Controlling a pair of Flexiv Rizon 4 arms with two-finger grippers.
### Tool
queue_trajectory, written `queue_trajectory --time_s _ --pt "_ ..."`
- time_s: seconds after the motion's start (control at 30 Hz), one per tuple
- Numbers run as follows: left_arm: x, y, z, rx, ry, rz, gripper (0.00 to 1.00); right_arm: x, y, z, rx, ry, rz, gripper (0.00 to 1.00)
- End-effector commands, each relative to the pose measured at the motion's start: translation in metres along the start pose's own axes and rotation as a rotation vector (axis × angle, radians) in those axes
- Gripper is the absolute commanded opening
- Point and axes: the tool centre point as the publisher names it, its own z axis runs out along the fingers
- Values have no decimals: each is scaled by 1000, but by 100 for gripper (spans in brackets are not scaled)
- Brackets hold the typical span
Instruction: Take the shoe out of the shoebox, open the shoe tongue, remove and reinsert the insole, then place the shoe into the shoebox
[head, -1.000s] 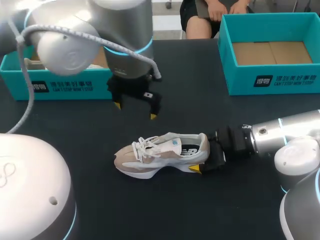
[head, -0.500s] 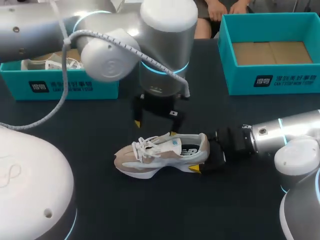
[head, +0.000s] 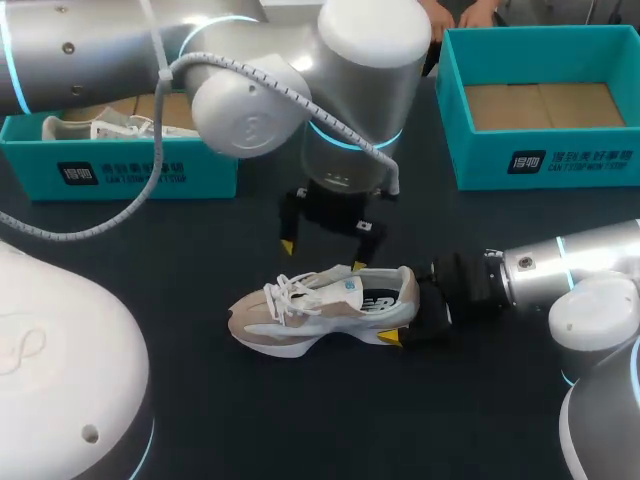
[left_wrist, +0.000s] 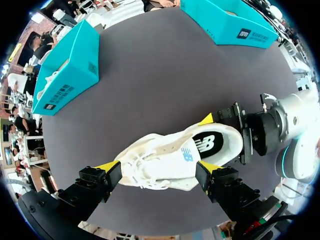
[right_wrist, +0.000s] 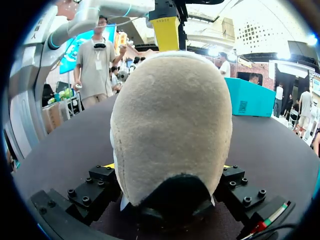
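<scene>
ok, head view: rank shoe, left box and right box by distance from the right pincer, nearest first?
1. shoe: mid-table, its heel held in the right pincer.
2. right box: far right corner of the table.
3. left box: far left, across the table.

A small black label with white signs is printed on the front wall of the left shoebox (head: 150, 172) and the right shoebox (head: 585, 160). A line of small dark letters is printed beside each label. A light-blue mark is seen on the tongue of the shoe (head: 330, 305), and a white one on its insole (left_wrist: 206, 143).
</scene>
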Motion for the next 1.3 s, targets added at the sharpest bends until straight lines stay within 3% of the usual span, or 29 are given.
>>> queue_trajectory --time_s 0.03,0.07,0.1,0.17,0.23,0.8,0.97,1.3 --pt "4 3 4 -16 12 -122 100 1 -1 3 3 0 1 0" --pt "6 4 6 -3 1 -149 100 1 -1 3 3 0 1 0" --pt "8 4 8 -49 15 -162 100 1 -1 3 3 0 1 0" --pt "13 7 12 -60 -15 -190 100 1 -1 3 3 0 1 0" --pt "18 9 16 -132 -4 -210 100 1 -1 3 3 0 1 0" --pt "57 -1 53 -148 -93 -252 100 1 -1 3 3 0 1 0" --pt "55 5 69 -167 -133 -262 100 1 -1 3 3 0 1 0" --pt "28 18 84 -194 -208 -315 100 1 -1 3 3 0 1 0"
